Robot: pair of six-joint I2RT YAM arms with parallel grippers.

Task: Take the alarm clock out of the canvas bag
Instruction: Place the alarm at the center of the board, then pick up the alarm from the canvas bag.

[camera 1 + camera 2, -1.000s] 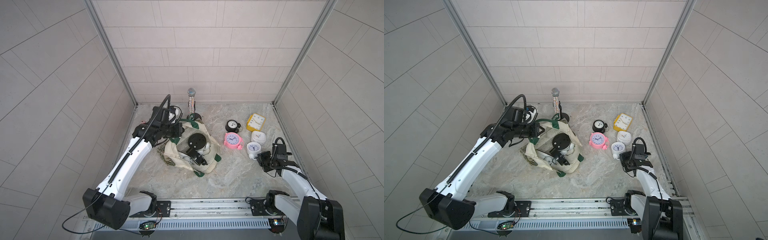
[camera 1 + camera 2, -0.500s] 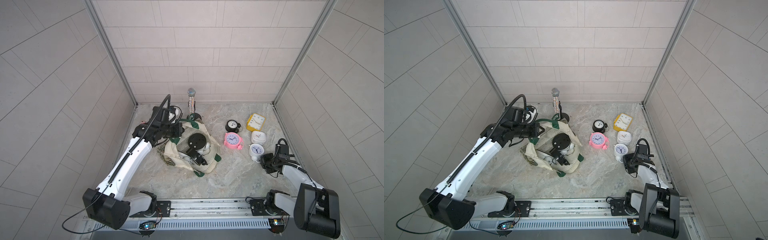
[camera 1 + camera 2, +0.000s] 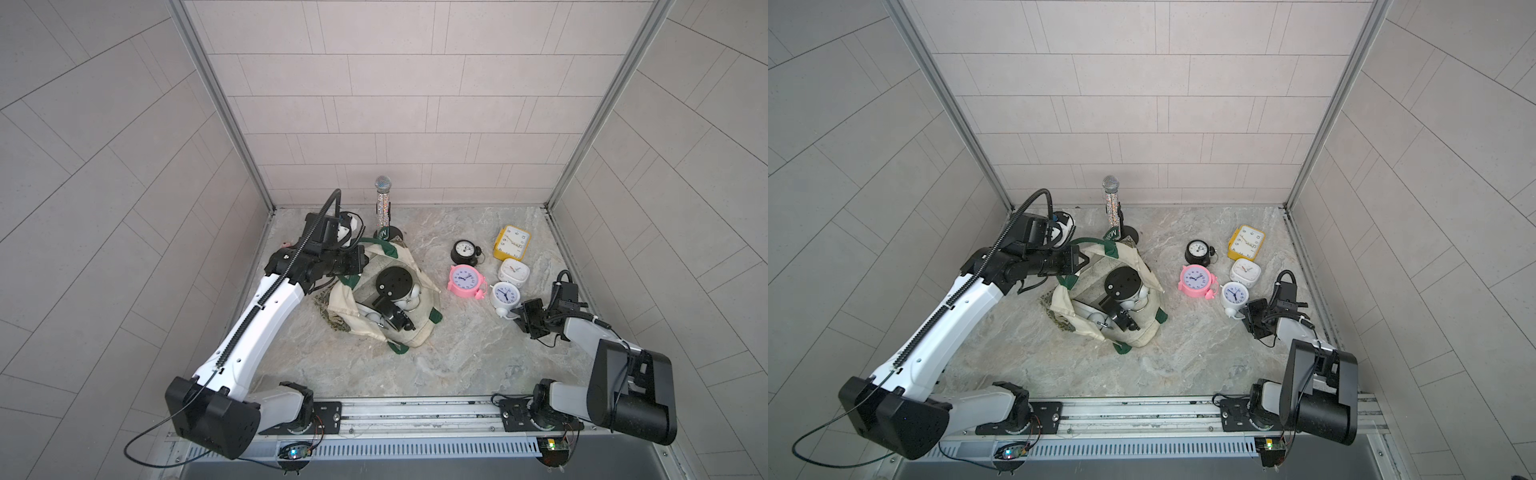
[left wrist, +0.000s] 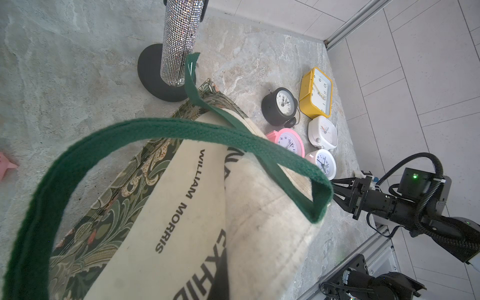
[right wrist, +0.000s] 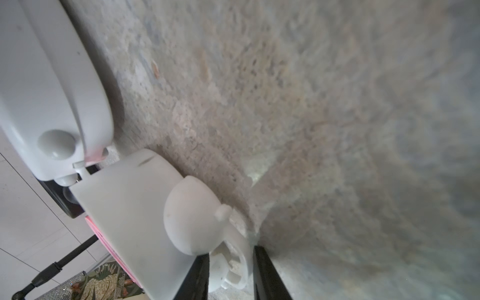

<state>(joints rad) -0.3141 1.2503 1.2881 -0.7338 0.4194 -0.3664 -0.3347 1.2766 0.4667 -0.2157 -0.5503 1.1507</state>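
Note:
The cream canvas bag [image 3: 415, 332] with green handles lies open at the left of the table in both top views. Inside it are a black round body [image 3: 392, 282], pale bells and another black piece. My left gripper [image 3: 360, 261] is shut on the bag's green handle [image 4: 166, 130] and holds the mouth up. A white round alarm clock [image 3: 504, 296] rests on the table beside the pink clock [image 3: 463, 280]. My right gripper [image 5: 231, 255] is low beside it. Its fingers [image 5: 200, 275] stand parted on either side of the clock's white top handle [image 5: 233, 259].
A black clock [image 3: 464, 251], a yellow square clock [image 3: 512, 242] and a white square clock [image 3: 514, 271] lie in a cluster at the back right. A glittery microphone [image 3: 383, 208] stands on its black base behind the bag. Walls close in on three sides.
My right gripper's jaws have parted around the white clock's handle, and the clock stays on the table. The right arm's elbow has swung lower. The left arm and the bag have not moved.

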